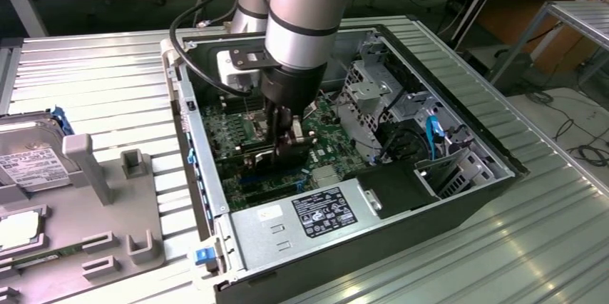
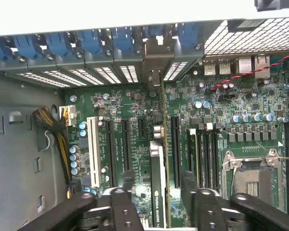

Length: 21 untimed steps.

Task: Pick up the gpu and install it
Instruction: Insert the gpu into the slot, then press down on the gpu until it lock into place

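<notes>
The gpu [image 2: 157,179] stands on edge on the motherboard [image 2: 135,103] inside the open computer case [image 1: 447,197]. It is a thin dark card with a label along its top edge. Its silver end bracket [image 2: 154,74] sits against the case's rear slot openings. My gripper [image 2: 158,185] straddles the card, open. One black finger [image 2: 127,190] and the other black finger [image 2: 189,190] each stand a little off the card's sides. In the exterior view the arm reaches straight down into the case, with the gripper [image 1: 288,148] low over the board.
A silver power supply [image 1: 314,215] fills the case's near end, and a drive cage [image 1: 371,97] stands to the exterior view's right of the arm. A hard drive [image 1: 28,158] and a memory stick [image 1: 38,255] rest on a grey fixture [image 1: 105,197]. The CPU socket [image 2: 253,178] lies beside the card.
</notes>
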Motion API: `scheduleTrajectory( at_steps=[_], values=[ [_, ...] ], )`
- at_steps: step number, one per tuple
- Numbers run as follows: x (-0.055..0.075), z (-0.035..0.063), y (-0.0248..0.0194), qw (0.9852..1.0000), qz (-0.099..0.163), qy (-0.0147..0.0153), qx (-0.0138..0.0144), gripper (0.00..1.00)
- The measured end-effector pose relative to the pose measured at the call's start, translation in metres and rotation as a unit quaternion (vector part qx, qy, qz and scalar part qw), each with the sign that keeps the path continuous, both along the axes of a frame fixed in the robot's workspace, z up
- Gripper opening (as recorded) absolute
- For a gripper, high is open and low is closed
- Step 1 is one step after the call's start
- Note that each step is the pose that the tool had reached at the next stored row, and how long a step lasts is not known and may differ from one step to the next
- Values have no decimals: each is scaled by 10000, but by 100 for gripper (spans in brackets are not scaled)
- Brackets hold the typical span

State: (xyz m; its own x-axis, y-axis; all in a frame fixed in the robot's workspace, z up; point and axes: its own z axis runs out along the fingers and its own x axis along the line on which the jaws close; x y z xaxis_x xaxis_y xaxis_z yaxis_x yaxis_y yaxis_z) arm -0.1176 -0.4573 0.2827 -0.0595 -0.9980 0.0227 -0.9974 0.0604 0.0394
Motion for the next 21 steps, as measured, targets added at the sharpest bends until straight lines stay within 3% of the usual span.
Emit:
scheduleTrajectory(
  at_steps=[6, 8, 21],
  values=[
    [0, 16, 0, 10000, 0, 0, 0, 14],
    [0, 20, 0, 10000, 0, 0, 0, 11],
    [0, 54, 0, 10000, 0, 0, 0, 11]
  ],
)
